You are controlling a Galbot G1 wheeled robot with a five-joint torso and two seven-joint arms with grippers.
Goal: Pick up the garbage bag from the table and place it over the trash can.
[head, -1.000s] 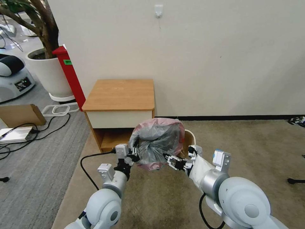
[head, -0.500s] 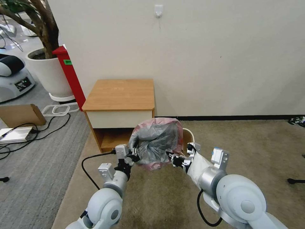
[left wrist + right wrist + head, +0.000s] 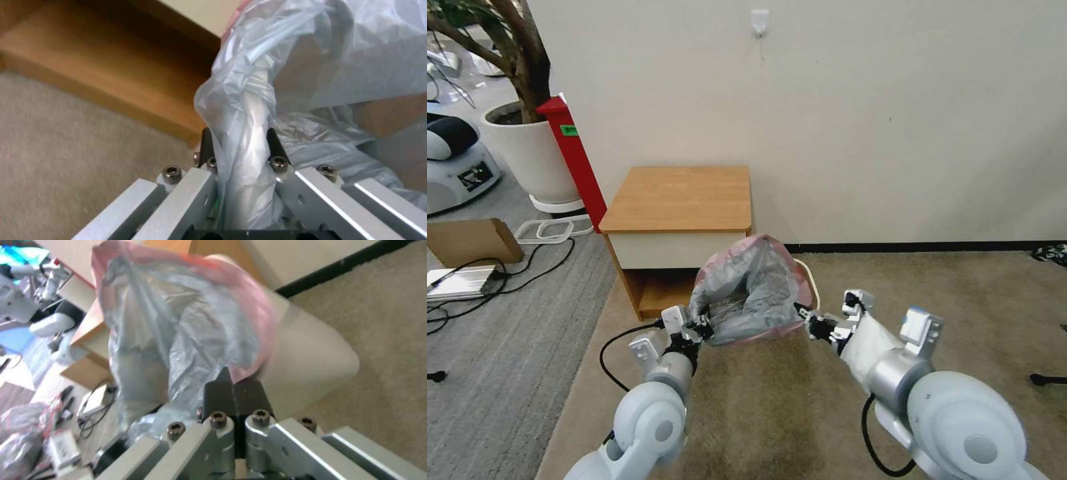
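Note:
The grey garbage bag with its pink rim hangs stretched between my two grippers, just in front of the wooden table. My left gripper is shut on the bag's left edge; the wrist view shows bunched plastic pinched in that gripper. On the bag's right rim my right gripper is shut, its black fingers pressed together at the pink band. The cream trash can stands right behind and under the bag. From the head, a curve of its rim peeks out at the bag's right.
Left of the table stand a red box and a white plant pot. A cardboard box and cables lie on the grey floor at the left. Open beige carpet lies to the right, with the wall close behind.
My right gripper has moved out to the right and my left one slightly down and left. The bag's mouth is pulled wider and sits higher, toward the table.

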